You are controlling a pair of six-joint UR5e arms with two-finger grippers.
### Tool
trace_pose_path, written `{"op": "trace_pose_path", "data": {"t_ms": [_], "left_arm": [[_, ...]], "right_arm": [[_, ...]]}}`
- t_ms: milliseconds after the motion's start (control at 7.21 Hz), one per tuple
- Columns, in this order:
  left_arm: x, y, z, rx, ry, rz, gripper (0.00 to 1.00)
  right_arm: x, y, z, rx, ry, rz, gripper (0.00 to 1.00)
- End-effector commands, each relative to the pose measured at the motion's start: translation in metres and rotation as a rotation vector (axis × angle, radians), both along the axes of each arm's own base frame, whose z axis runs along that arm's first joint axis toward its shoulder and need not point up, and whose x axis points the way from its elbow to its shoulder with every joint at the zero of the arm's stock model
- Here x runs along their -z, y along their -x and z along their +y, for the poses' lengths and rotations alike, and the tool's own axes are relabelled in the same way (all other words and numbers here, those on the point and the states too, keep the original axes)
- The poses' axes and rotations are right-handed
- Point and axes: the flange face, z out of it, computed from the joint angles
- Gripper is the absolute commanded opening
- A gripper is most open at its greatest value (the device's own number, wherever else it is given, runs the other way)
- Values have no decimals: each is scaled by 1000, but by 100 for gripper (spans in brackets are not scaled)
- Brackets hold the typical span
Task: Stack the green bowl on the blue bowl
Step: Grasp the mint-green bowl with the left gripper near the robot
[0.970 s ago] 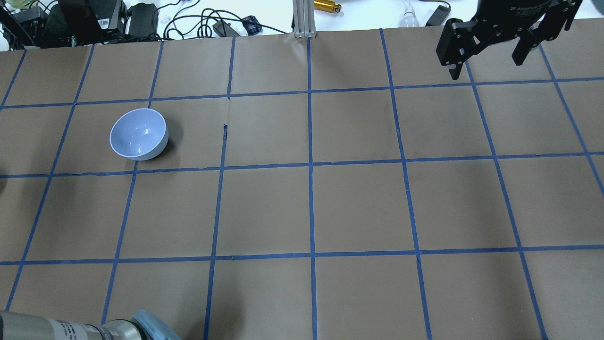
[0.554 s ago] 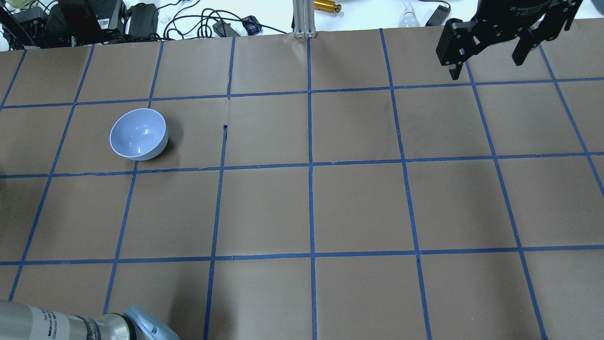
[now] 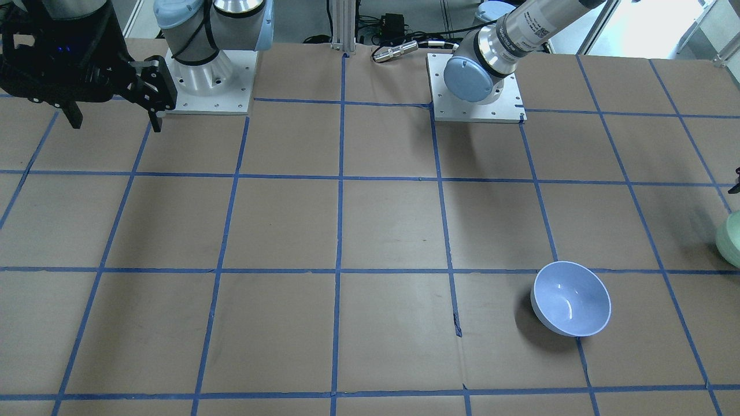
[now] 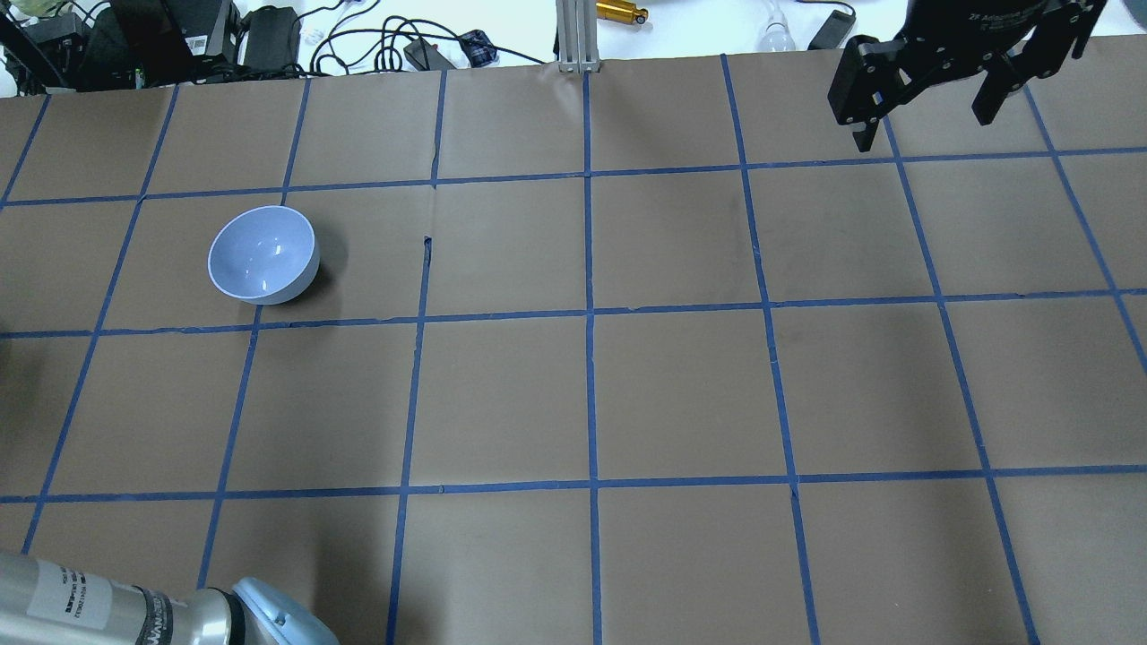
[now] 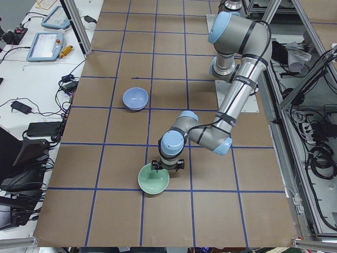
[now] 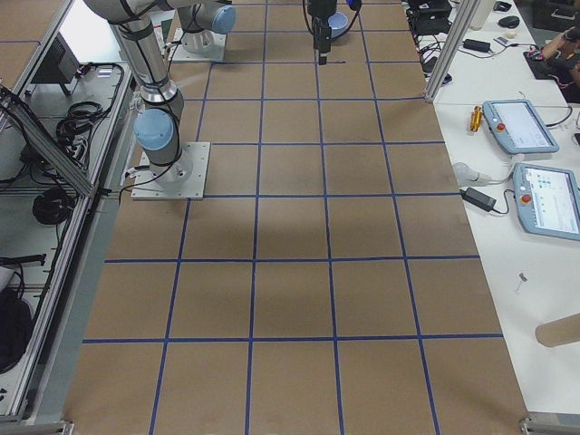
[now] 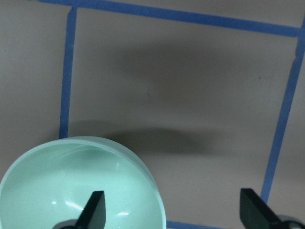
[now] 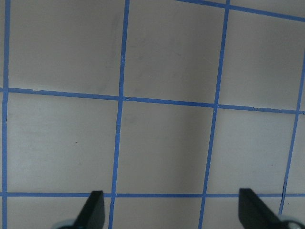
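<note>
Green bowl [image 5: 154,179]: round, glossy, pale mint with a lighter rim. It is sitting upright at the left end of the tabletop [image 4: 681,385], well apart from the blue bowl [image 4: 263,254].

Left gripper [image 7: 174,212]: is hanging at the green bowl with jaws standing wide, one finger above the bowl and the other above the table beside it.

Right gripper [image 4: 925,121]: is hovering far right with jaws wide, holding nothing.

Change: the left arm's elbow [image 4: 278,618] is now reaching further into the near left corner. The blue bowl is staying put.

Surface: brown paper gridded with blue tape. White benches carrying cables [image 4: 358,36] and tablets [image 6: 521,127] are flanking it.
</note>
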Motion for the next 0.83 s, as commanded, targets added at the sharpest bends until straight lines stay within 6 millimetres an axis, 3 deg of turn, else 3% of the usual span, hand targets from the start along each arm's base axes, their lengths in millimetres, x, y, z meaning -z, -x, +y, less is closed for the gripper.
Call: {"op": "trace_pose_path", "data": {"t_ms": [0,277,693], "left_arm": [[23,-15,6,27,-19,23,98],[25,-17,9,56,-25,23,97],[31,-15,10,44,-26,35,82]], "right_arm": [[0,0,0,0,0,0,100],[0,0,0,0,0,0,100],[0,0,0,0,0,0,100]]}}
